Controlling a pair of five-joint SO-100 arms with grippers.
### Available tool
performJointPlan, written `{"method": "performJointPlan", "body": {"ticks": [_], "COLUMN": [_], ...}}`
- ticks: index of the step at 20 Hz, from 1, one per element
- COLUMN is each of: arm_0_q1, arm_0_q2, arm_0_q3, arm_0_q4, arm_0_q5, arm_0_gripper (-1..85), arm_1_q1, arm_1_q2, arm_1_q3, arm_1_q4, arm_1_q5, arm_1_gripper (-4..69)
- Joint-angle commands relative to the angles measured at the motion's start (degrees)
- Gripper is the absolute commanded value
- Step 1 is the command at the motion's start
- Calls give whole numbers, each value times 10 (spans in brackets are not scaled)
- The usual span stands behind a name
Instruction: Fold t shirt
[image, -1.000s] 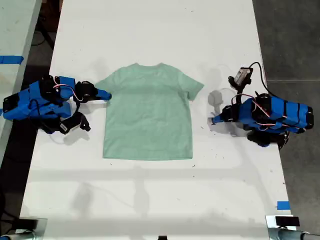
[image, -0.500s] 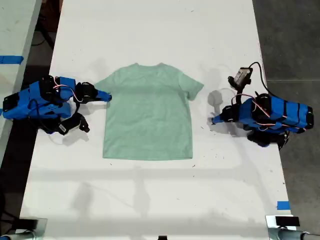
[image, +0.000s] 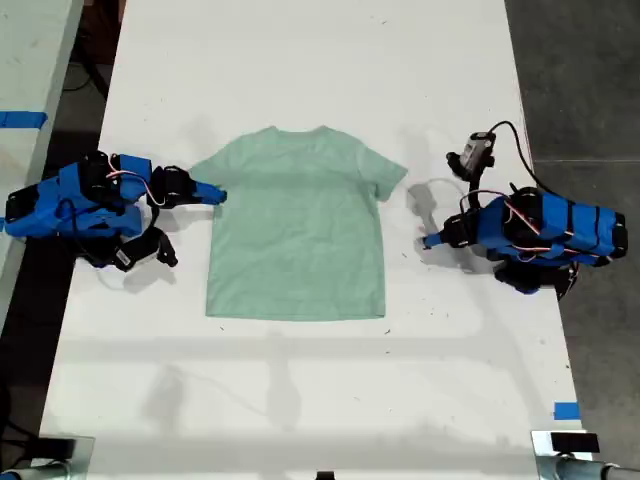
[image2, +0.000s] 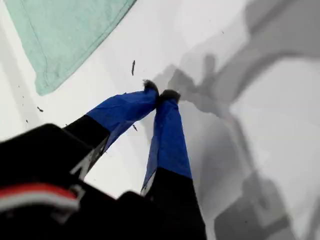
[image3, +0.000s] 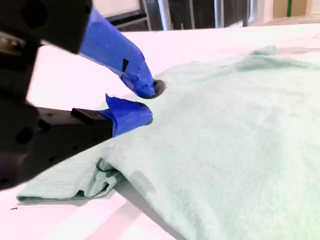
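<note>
the white table (image: 300, 60) fills most of the exterior view, and the t shirt (image: 297, 225) lies flat and spread out near its middle, neck toward the far edge, between my two blue arms. my second gripper (image: 216, 194) reaches in from the exterior view's left, and its tips sit right at the sleeve on that side; in the second wrist view my second gripper (image3: 146, 102) has its fingers (image3: 131, 114) a little apart, the lower one over the bunched sleeve cloth and the upper one just above it, with the rest of the t shirt (image3: 240, 140) stretching away beyond the tips. i cannot tell whether any cloth is pinched between them. my first gripper (image: 428, 240) points in from the exterior view's right, near the other sleeve but clear of it; in the first wrist view my first gripper (image2: 159, 93) has its fingers (image2: 167, 135) pressed together at the tips over bare table, with a corner of the t shirt (image2: 65, 30) lying apart, ahead of the tips and off to one side.
</note>
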Motion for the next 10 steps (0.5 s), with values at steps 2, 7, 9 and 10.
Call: {"method": "performJointPlan", "body": {"ticks": [2,7,9,10], "arm_0_q1": [18,18,18,17], "arm_0_q2": [4,4,4,4], "arm_0_q3": [20,20,20,20], "arm_0_q4": [1,1,1,1], "arm_0_q5": [-1,-1,-1,-1], "arm_0_gripper": [43,43,43,43], "arm_1_q1": [-4,-4,-4,-4], "arm_1_q2": [4,4,4,4], "arm_1_q3": [25,25,25,25], "arm_1_q4": [-17,-17,-17,-17], "arm_1_q5": [-141,-141,-141,-141], "arm_1_gripper": [29,29,29,29]}}
